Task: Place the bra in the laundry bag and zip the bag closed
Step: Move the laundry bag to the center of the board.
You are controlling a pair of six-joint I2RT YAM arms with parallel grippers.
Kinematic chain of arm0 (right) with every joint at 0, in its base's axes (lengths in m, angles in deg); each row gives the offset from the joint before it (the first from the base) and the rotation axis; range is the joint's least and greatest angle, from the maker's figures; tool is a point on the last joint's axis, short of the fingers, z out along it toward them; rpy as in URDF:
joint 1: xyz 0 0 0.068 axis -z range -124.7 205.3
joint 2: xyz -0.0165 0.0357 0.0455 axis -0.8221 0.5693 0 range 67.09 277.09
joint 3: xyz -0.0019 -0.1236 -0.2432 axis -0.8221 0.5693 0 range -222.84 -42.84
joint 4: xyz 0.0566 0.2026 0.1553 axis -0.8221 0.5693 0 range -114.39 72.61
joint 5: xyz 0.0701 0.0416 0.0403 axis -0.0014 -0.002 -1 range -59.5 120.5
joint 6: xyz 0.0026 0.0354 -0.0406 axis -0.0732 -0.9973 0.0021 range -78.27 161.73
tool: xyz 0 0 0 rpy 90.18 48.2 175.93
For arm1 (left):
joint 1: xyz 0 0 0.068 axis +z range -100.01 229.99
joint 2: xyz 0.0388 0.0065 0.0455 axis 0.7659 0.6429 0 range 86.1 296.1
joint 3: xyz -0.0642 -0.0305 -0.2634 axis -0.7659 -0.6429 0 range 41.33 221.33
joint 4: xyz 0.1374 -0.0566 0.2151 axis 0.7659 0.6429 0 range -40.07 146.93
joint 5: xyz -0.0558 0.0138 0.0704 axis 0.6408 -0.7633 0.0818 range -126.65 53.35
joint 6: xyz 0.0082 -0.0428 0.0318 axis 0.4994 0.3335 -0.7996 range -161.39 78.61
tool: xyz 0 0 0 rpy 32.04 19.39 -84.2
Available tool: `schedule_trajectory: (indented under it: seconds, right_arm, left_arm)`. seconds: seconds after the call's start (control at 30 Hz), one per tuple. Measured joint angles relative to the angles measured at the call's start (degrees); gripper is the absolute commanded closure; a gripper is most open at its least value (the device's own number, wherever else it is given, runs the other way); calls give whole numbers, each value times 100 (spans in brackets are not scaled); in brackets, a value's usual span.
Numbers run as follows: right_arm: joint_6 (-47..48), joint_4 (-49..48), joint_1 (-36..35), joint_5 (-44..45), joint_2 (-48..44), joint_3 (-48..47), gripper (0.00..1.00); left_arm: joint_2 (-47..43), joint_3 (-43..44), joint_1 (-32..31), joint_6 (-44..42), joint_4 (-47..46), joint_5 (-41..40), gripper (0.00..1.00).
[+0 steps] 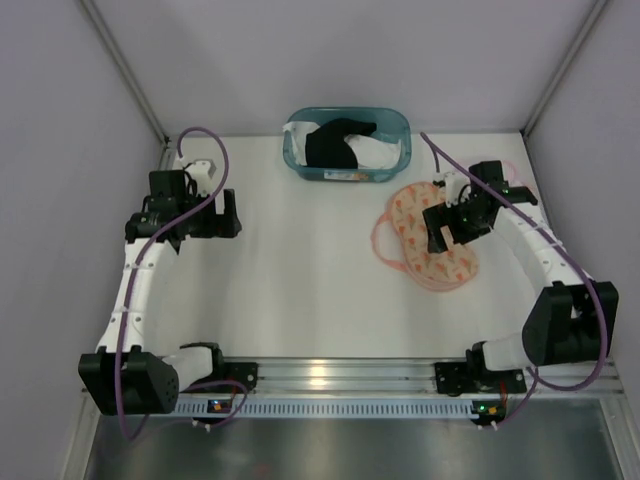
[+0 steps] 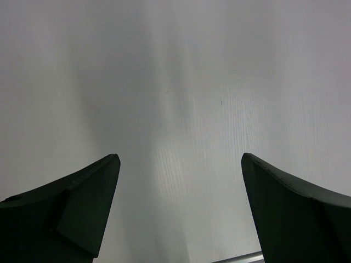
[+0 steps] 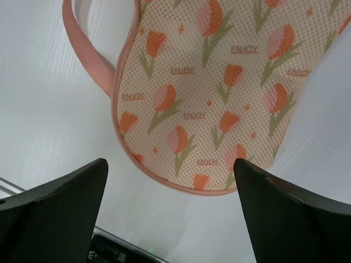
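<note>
Toward the right edge of the white worktop (image 1: 300,290) lies the tulip-print mesh laundry bag (image 1: 445,268), with the right gripper (image 1: 442,232) hovering over it, jaws spread wide and holding nothing. At the middle of the far edge, a teal basket (image 1: 300,172) holds the black bra (image 1: 330,148) on white cloth (image 1: 378,156). Near the left edge the left gripper (image 1: 228,215) gapes equally wide, empty.

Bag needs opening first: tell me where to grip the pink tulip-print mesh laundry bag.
The pink tulip-print mesh laundry bag lies flat, so probably pinch its bound pink rim from above with the open right end effector over it.
</note>
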Motion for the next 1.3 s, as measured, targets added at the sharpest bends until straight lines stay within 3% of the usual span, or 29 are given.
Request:
schedule_trajectory:
  seconds: [0.53, 0.8, 1.03, 1.23, 1.3]
  right_arm:
    - [-245, -1027, -573, 59, 2562, -402, 1]
    - [-463, -1615, -1703, 125, 2828, -680, 1]
    - [-1193, -2079, -2850, -240, 2848, -636, 1]
    - [-1773, -2216, -3193, -542, 2802, -614, 1]
    - [-1788, -2124, -3220, -540, 2739, -664, 5]
  left_arm:
    - [-48, 0, 0, -140, 2, -24, 1]
    - [-127, 0, 0, -225, 13, -136, 1]
    - [-136, 0, 0, -247, 20, -225, 1]
    - [-136, 0, 0, -247, 22, -232, 1]
    - [-136, 0, 0, -247, 22, -245, 1]
